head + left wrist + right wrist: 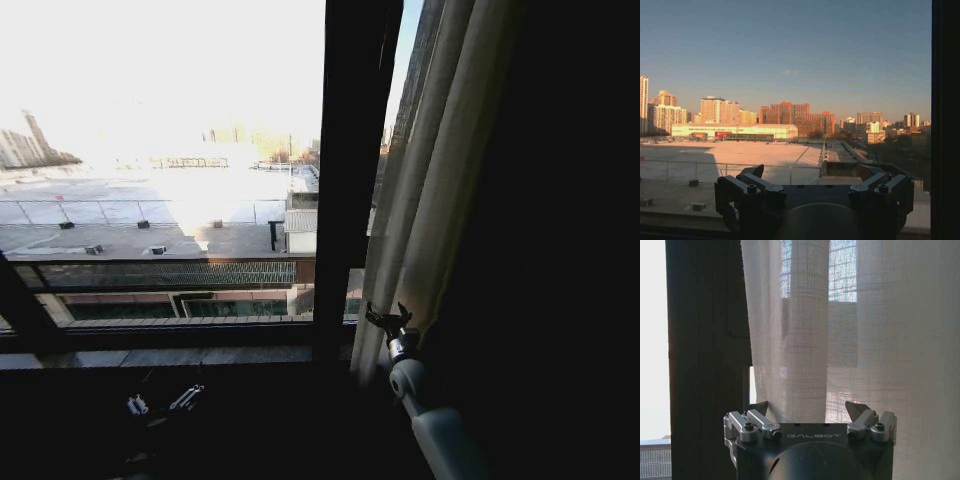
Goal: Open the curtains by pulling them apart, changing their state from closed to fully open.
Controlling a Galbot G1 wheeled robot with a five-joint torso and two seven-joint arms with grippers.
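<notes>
On the right of the window, the curtains (425, 180) hung bunched beside the black window frame bar (345, 170), glass to the left already bare. Right gripper (388, 316) sat at the fabric's near edge, jaws apart, one pleat between them, unclamped. Left gripper (160, 403) parked low left, jaws apart. Judged late-stage: next move calls for closing on the pleat, drawing right.

Black window frame bar (345, 170) upright mid-window; rooftop (150, 215) outside; distant orange-lit buildings (795, 119) under clear sky.
</notes>
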